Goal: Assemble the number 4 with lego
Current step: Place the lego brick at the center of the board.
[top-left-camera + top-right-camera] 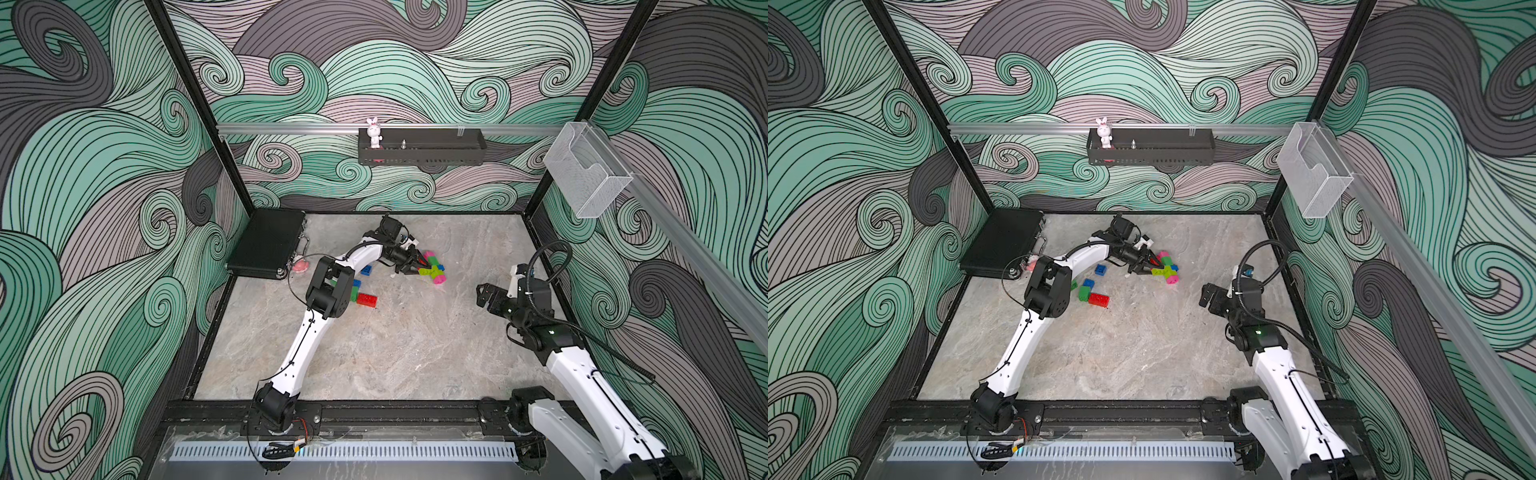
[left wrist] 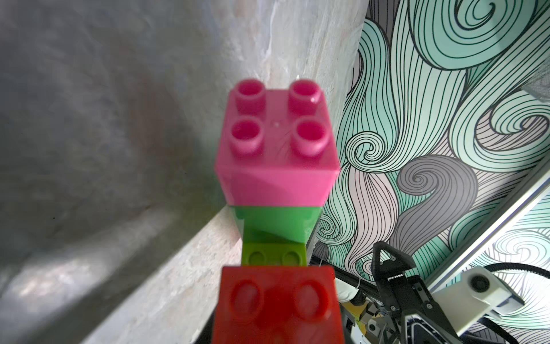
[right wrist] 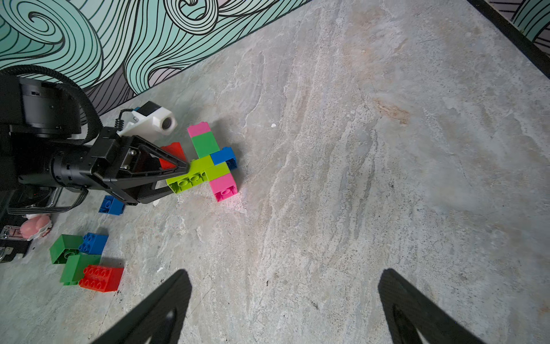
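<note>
A flat lego build of pink, green, lime and blue bricks lies on the stone floor at the back middle. My left gripper is at its left side, shut on a red brick. In the left wrist view that red brick lies against a lime brick, with green and pink beyond it. My right gripper hovers open at the right, with nothing between its fingers and well clear of the build.
Loose bricks lie left of the build: a red one, a blue one and green and blue ones. A black case sits in the back left corner beside a pink object. A wall shelf holds a rabbit figure.
</note>
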Controlling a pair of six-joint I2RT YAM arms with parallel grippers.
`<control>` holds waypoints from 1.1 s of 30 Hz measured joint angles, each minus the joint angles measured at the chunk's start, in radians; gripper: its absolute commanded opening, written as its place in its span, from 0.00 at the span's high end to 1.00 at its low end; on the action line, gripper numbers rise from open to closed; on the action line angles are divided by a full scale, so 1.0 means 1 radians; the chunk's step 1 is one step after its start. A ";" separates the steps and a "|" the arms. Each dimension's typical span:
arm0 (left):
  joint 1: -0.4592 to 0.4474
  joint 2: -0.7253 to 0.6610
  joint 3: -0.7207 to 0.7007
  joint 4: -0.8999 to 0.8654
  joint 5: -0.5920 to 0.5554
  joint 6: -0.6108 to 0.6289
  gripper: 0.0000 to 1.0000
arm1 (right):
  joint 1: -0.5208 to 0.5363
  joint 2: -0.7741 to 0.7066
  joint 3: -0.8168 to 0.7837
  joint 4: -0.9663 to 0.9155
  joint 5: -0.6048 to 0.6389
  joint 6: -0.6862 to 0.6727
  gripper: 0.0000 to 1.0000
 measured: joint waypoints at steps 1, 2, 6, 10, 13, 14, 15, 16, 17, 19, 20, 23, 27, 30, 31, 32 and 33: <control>0.002 0.000 0.000 0.002 -0.002 -0.008 0.64 | 0.000 0.000 0.000 -0.001 0.000 -0.003 0.01; 0.003 0.000 0.000 0.004 -0.003 -0.011 0.60 | 0.000 0.000 0.000 -0.003 0.000 -0.006 0.01; 0.007 0.000 0.000 0.008 -0.024 -0.020 0.53 | 0.000 0.000 0.000 -0.014 0.000 -0.014 0.01; 0.009 0.000 0.000 0.016 -0.045 -0.024 0.50 | 0.000 -0.006 0.000 -0.020 0.000 -0.017 0.01; 0.009 0.000 0.000 0.027 -0.057 -0.033 0.47 | 0.000 -0.016 0.000 -0.020 0.000 -0.018 0.01; 0.009 0.000 -0.001 0.032 -0.060 -0.039 0.46 | 0.000 -0.018 0.000 -0.021 0.000 -0.018 0.01; 0.009 0.000 -0.001 0.037 -0.064 -0.044 0.46 | 0.000 -0.020 0.000 -0.020 0.000 -0.018 0.01; 0.009 0.000 -0.001 0.042 -0.069 -0.048 0.46 | 0.000 -0.021 0.000 -0.020 0.000 -0.018 0.01; 0.009 0.000 -0.001 0.050 -0.079 -0.055 0.46 | 0.000 -0.022 0.000 -0.020 0.000 -0.019 0.01; 0.009 0.000 -0.001 0.060 -0.095 -0.067 0.46 | 0.000 -0.022 0.000 -0.020 0.000 -0.019 0.01; 0.009 0.000 -0.001 0.064 -0.107 -0.072 0.45 | 0.000 -0.022 0.000 -0.020 0.000 -0.019 0.01; 0.009 0.000 -0.001 0.070 -0.135 -0.087 0.45 | 0.000 -0.022 0.000 -0.020 0.000 -0.021 0.01; 0.009 0.000 -0.001 0.068 -0.168 -0.090 0.43 | 0.000 -0.027 0.000 -0.021 0.000 -0.021 0.01; 0.009 0.000 -0.005 0.060 -0.202 -0.082 0.42 | 0.000 -0.036 0.000 -0.020 0.002 -0.021 0.01; 0.009 0.000 -0.005 0.057 -0.211 -0.076 0.42 | 0.000 -0.038 0.000 -0.021 0.005 -0.021 0.01; 0.009 -0.005 -0.005 0.050 -0.226 -0.066 0.41 | 0.000 -0.039 0.000 -0.021 0.011 -0.020 0.01; 0.009 -0.011 -0.007 0.042 -0.243 -0.058 0.40 | 0.000 -0.038 0.000 -0.023 0.019 -0.018 0.01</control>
